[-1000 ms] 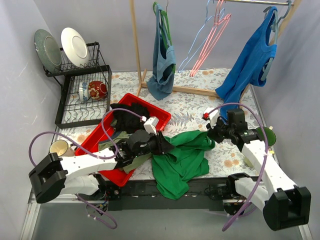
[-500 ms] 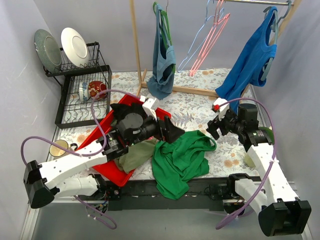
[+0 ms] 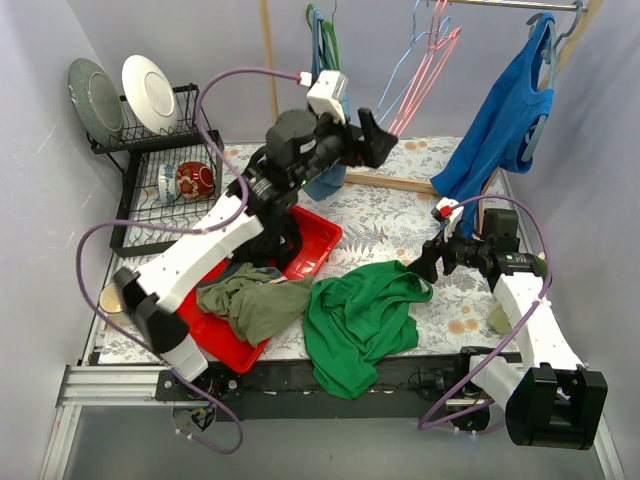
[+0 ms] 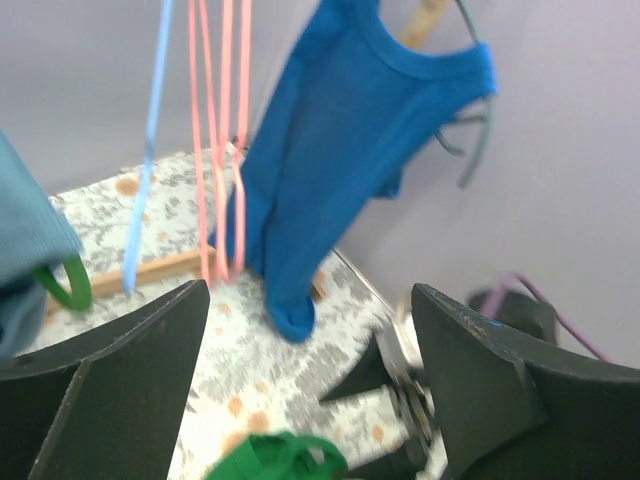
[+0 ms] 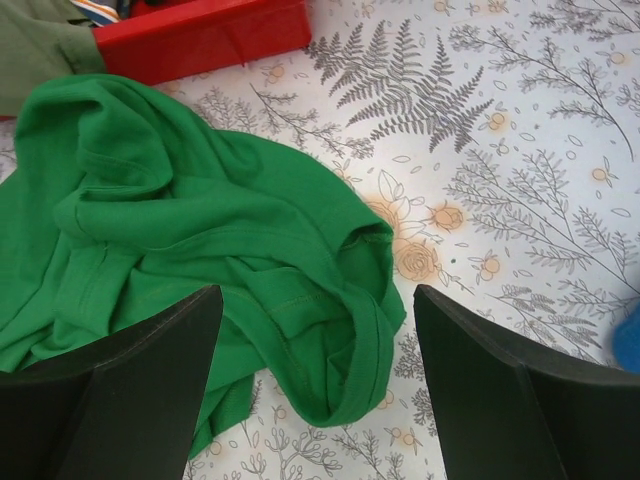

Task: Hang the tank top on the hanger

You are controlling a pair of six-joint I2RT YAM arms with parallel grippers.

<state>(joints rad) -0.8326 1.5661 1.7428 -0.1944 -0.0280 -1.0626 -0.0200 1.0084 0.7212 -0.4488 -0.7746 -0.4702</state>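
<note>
The emerald-green tank top (image 3: 360,320) lies crumpled on the table's front middle, held by nothing. It also fills the right wrist view, tank top (image 5: 200,230). My right gripper (image 3: 425,265) stands open just right of its edge; the right gripper (image 5: 317,300) hovers over a folded strap. My left gripper (image 3: 383,140) is raised high at the back, open and empty, close to the light-blue hanger (image 3: 397,75) on the rail. In the left wrist view the hanger (image 4: 150,130) hangs left of the left gripper (image 4: 310,300).
Pink hangers (image 3: 425,85) hang beside the blue one. A royal blue top (image 3: 500,120) and a grey-blue garment (image 3: 325,120) hang on the rack. A red tray (image 3: 320,240) with an olive garment (image 3: 255,305) sits front left, a dish rack (image 3: 165,190) behind it.
Both grippers opened. The left arm swung up from the tank top's left edge to the hangers at the back. The right gripper rose slightly; the tank top settled on the table.
</note>
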